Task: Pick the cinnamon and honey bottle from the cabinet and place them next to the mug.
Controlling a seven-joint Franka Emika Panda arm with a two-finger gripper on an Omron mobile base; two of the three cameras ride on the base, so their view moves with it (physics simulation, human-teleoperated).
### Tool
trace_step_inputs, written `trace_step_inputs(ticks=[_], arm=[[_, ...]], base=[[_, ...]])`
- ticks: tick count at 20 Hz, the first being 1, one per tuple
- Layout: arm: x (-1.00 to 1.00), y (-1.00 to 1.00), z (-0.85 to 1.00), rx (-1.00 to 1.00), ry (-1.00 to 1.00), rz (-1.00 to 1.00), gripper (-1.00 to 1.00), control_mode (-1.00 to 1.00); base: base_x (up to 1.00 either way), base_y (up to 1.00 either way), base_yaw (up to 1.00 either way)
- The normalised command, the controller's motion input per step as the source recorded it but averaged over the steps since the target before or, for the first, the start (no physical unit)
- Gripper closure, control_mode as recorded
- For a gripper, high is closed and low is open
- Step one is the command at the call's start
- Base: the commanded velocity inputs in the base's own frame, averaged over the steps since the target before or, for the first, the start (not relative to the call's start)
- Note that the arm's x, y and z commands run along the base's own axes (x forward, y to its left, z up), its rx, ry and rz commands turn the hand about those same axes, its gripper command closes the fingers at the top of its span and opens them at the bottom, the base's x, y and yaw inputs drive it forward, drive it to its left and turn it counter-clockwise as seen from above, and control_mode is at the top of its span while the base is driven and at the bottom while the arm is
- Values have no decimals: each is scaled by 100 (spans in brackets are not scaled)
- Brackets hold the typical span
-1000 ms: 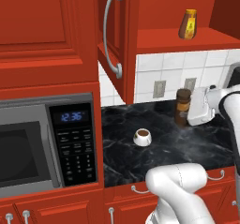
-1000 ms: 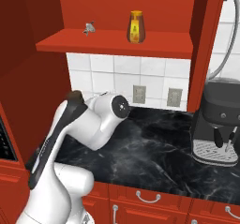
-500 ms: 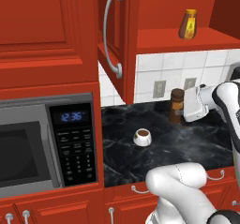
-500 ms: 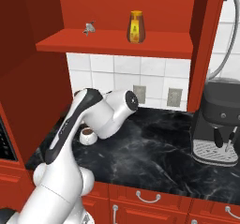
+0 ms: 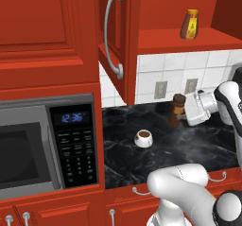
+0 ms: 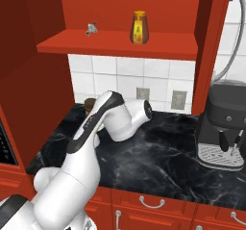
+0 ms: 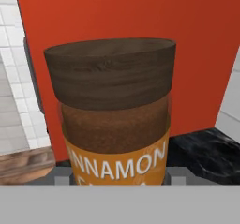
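The cinnamon [image 5: 177, 110] is seen upright over the black marble tabletop [image 5: 198, 142], at the end of the white arm, with the gripper [image 5: 185, 110] set against its right side. In the hand view the bottle [image 7: 115, 110] fills the middle, dark wooden cap on top and orange label band below, and the jaws are pinched on it at either side of the label. Whether its base is touching the tabletop or just clear of it cannot be told.

The mug [image 5: 143, 138] is found to the left of the cinnamon and nearer the front edge, standing alone with dark liquid inside; the two are near each other but apart. From the right base view only the cap of the cinnamon [image 6: 90, 103] is glimpsed behind the arm's wrist.

The honey bottle [image 5: 189, 24] is seen upright on the shelf of the cabinet [image 5: 116, 31], whose door is swung open with its long curved silver handle facing out. In the right base view the honey bottle [image 6: 139, 27] is placed near the middle of that shelf, with a small grey object [image 6: 91, 28] well to its left.

A microwave [image 5: 45, 144] is set at the left end of the tabletop, and a coffee machine [image 6: 224, 133] at the right end.
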Motion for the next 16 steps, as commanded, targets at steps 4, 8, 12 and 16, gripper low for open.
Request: trace_step_inputs(ticks=[4, 8, 12, 16], arm=[[16, -2, -44, 1, 0, 0, 100, -100], [10, 0, -46, 0, 5, 0, 100, -100], [11, 0, -54, 0, 9, 1, 100, -100], [15, 0, -58, 0, 7, 1, 100, -100]], base=[[0, 0, 0], [0, 0, 0], [0, 0, 0], [0, 0, 0]])
